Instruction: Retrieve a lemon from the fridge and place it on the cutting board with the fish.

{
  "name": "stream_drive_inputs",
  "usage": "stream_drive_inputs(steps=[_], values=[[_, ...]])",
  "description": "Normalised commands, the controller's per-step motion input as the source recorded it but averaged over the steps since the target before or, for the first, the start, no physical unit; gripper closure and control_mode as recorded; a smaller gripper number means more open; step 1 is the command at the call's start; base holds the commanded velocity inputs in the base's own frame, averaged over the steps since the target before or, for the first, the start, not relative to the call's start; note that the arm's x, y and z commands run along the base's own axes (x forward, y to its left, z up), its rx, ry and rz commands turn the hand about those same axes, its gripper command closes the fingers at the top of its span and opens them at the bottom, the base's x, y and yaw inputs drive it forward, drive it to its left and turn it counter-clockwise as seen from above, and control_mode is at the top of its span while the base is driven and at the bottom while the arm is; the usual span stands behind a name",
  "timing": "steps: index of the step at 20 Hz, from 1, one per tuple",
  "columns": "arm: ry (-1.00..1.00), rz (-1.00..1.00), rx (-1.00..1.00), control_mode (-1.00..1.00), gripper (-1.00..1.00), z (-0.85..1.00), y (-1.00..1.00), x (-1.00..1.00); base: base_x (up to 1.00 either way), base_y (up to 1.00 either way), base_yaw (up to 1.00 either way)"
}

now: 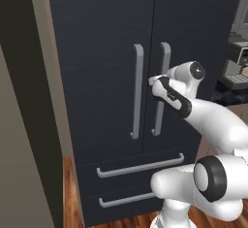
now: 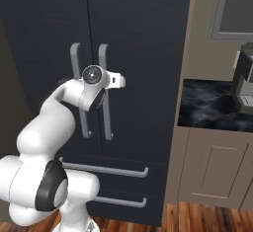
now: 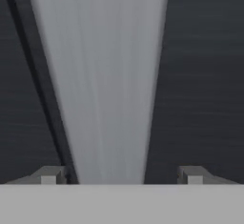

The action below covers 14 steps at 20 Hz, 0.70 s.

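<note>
Reading the left base view from left to right, we first meet the tall dark charcoal double-door fridge (image 1: 106, 76), both doors shut, then its left long grey bar handle (image 1: 138, 91), then the right long grey bar handle (image 1: 162, 89), and last our two-finger gripper (image 1: 156, 80), which sits at the upper half of that right handle.

In the hand view the same order holds: the left light grey fingertip (image 3: 47, 175), the broad pale grey bar (image 3: 105, 75) running up the middle of the picture, then the right fingertip (image 3: 193, 175). So the handle lies straight ahead of the jaws and between them, its long axis upright and crossing the line from one finger to the other. We see a clear gap on each side of the bar, so the jaws stand open around it and grip nothing yet.

From the right base view the wrist (image 2: 94, 80) presses close to the paired handles, and a dark speckled stone counter (image 2: 212, 105) lies further right.

We judge that the lemon sits behind the closed doors. The next move, in our judgement, is to close on the bar and pull the right door outward.
</note>
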Motion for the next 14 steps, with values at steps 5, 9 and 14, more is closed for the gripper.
stream_drive_inputs(steps=[5, 9, 14], values=[[0.03, 0.00, 0.00, -1.00, 1.00, 0.00, -0.01, 0.03, 0.00, 0.00, 0.00], [0.01, 0.00, 0.00, -1.00, 1.00, 0.04, -0.37, -0.65, 0.00, 0.00, 0.00], [0.00, 0.00, 0.00, -1.00, 1.00, 0.04, -0.83, -1.00, 0.00, 0.00, 0.00]])
